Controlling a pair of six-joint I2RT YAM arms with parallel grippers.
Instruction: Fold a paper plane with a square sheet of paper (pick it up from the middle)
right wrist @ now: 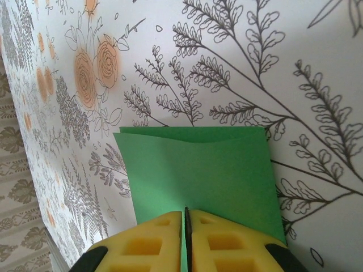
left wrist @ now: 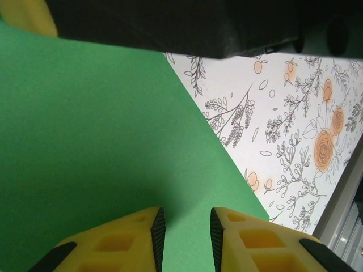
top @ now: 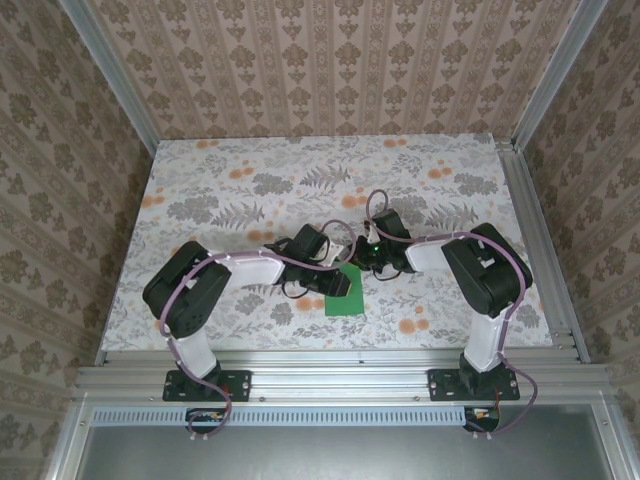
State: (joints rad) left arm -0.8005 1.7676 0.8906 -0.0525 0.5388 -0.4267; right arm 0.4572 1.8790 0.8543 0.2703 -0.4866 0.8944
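One fold done: green paper [right wrist: 198,170] looks doubled.
Remaining: nose and wing folds.
Right gripper [right wrist: 186,220]: clamped on green paper.
Left gripper [left wrist: 186,226]: jaws slightly apart.

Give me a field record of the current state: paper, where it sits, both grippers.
paper: square sheet of paper, bright green, seems folded over, a second layer showing along its far edge
location: flat on the floral table, near-edge middle, between the two arms
left gripper: open, narrow gap, fingers over the sheet
right gripper: shut on the sheet's edge
plane shape: not yet formed
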